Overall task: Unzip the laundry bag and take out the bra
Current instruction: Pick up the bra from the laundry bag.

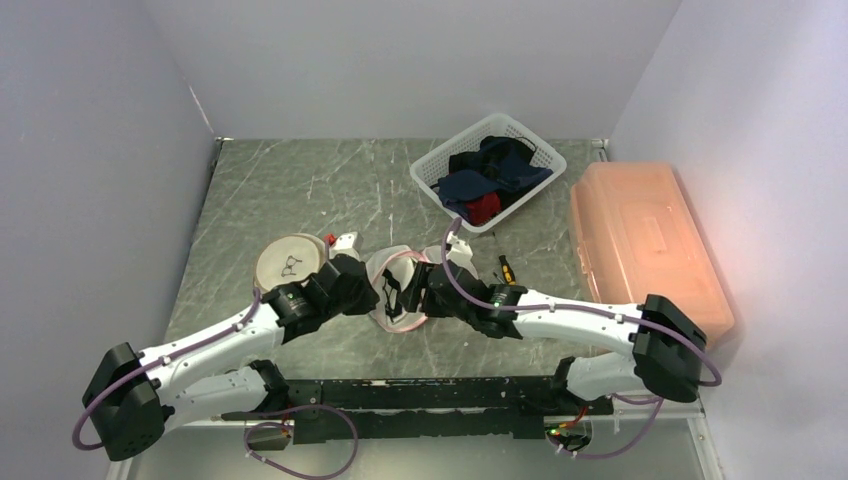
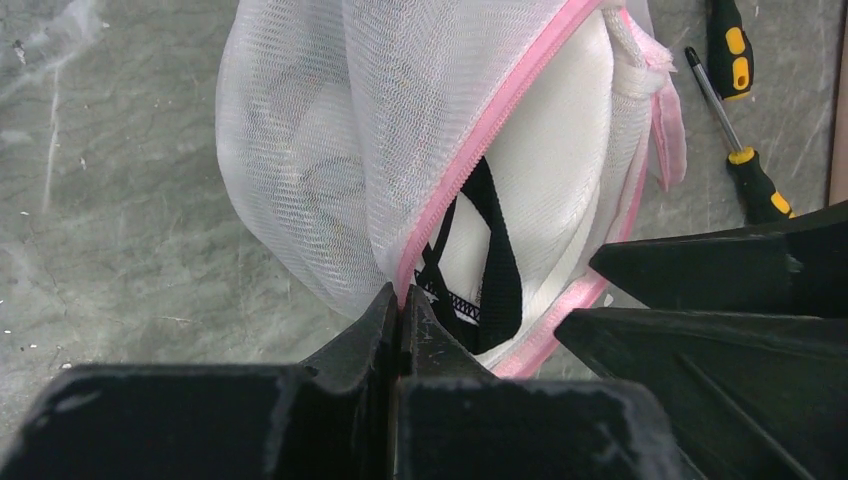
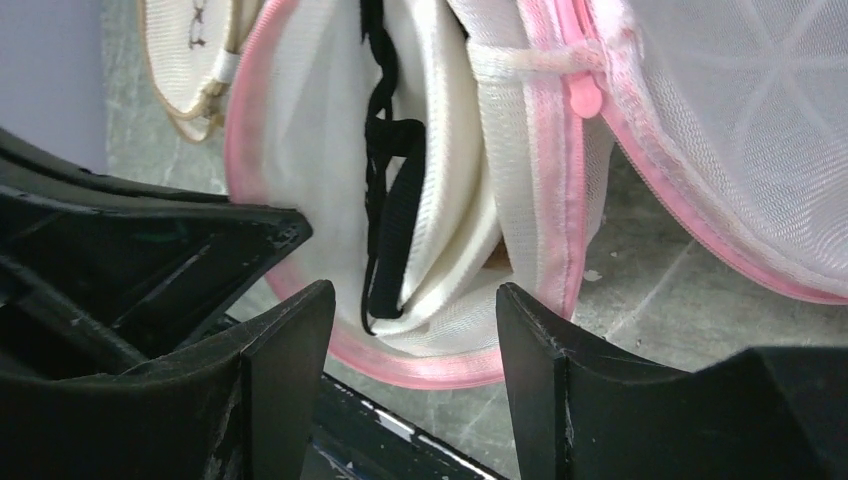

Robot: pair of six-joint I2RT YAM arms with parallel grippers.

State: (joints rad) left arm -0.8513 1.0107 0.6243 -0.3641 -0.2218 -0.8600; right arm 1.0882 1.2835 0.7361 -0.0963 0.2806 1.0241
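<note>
Grey marbled worktop (image 1: 300, 190) carried everything, with pale walls on three sides, a basket (image 1: 430, 165) of dark clothes at the back just right of centre and an orange box (image 1: 640, 240) beside it. Between my two hands lay the bag (image 2: 320, 140), white mesh with a pink zip (image 2: 500, 110) that stood open along most of its curve. The bra (image 2: 560, 170) showed in the gap: pale cups packed on edge, a black strap (image 2: 497, 250) hanging across them. My left hand (image 2: 400, 302) was shut tight on the bag, pinching the pink edge at the near end of the opening, and the mesh rose away from it. My right hand (image 3: 415, 300) faced the bag from the opposite side, fingers apart and nothing gripped. The bra lay straight ahead of it, just beyond the fingertips, inside the bag's mouth. Cups and strap ran lengthwise away from that hand, so closing the fingers would pinch across their thickness, not along them. Of the two, the right was the free one and the better placed for the bra; the left served as anchor. Both arms reached forward low and angled inward, wrists nearly meeting over the bag. I judged the unzipping done and the next move a short push in and a grip on cup or strap, with some risk of catching mesh too.
</note>
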